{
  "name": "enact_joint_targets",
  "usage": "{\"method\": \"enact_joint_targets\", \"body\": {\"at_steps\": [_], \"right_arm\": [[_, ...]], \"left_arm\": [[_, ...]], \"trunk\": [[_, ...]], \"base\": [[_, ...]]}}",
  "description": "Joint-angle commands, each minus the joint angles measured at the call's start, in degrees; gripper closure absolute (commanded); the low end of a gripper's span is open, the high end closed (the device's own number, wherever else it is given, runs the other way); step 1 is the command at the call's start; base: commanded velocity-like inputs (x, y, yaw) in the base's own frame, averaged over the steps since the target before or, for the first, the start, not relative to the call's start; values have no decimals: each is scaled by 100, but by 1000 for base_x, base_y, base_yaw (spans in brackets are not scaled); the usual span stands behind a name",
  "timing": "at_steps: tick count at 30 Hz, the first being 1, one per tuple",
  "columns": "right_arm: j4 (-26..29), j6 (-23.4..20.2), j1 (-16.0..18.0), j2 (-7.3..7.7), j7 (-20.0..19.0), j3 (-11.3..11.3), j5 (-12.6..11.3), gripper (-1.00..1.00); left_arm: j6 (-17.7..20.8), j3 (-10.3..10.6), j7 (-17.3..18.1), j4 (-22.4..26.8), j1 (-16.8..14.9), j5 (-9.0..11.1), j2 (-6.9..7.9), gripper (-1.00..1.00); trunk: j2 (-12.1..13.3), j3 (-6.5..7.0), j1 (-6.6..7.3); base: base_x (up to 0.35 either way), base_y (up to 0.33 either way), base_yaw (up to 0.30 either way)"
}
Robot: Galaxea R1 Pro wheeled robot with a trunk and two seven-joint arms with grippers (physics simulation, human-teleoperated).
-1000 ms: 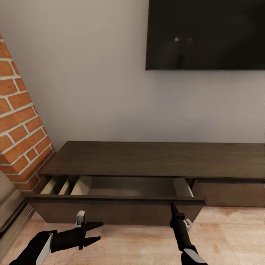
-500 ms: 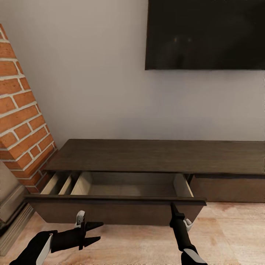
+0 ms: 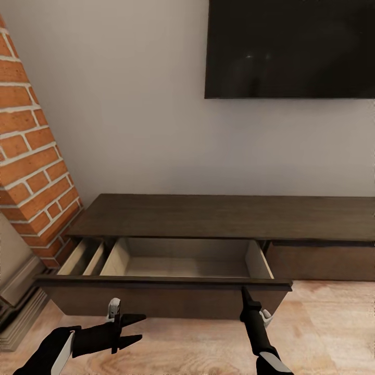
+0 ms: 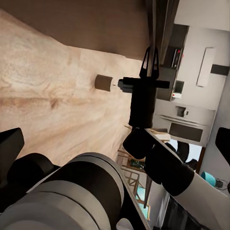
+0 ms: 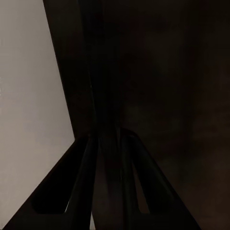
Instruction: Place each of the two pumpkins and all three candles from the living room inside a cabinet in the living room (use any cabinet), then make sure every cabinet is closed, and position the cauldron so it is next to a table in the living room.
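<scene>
head view: right end effector (image 3: 245,294) pinches the cabinet (image 3: 219,216) drawer's front rim, its length running sideways; left end effector (image 3: 136,327) gapes nearby.

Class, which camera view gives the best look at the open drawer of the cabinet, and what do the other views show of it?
The head view: the open drawer shows whole, pulled out and empty inside. The right wrist view shows just a dark edge of its front between the fingers. The left wrist view catches a dark wooden panel above the floor.
</scene>
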State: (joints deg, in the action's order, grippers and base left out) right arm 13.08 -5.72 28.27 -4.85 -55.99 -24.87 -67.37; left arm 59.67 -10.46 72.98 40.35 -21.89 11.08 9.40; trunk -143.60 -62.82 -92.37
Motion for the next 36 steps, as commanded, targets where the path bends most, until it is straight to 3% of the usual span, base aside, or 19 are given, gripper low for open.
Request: {"method": "enact_joint_targets", "body": {"at_steps": [1, 36], "right_arm": [[1, -16, 0, 1, -36, -53, -22, 100], [1, -16, 0, 2, -35, -53, -22, 100]], "left_arm": [[0, 0, -1, 1, 1, 0, 0, -100], [0, 0, 4, 3, 1, 6, -1, -100]], "trunk": [[0, 0, 0], [0, 0, 0]], "base": [[-100, 0, 0], [-56, 0, 0]]}}
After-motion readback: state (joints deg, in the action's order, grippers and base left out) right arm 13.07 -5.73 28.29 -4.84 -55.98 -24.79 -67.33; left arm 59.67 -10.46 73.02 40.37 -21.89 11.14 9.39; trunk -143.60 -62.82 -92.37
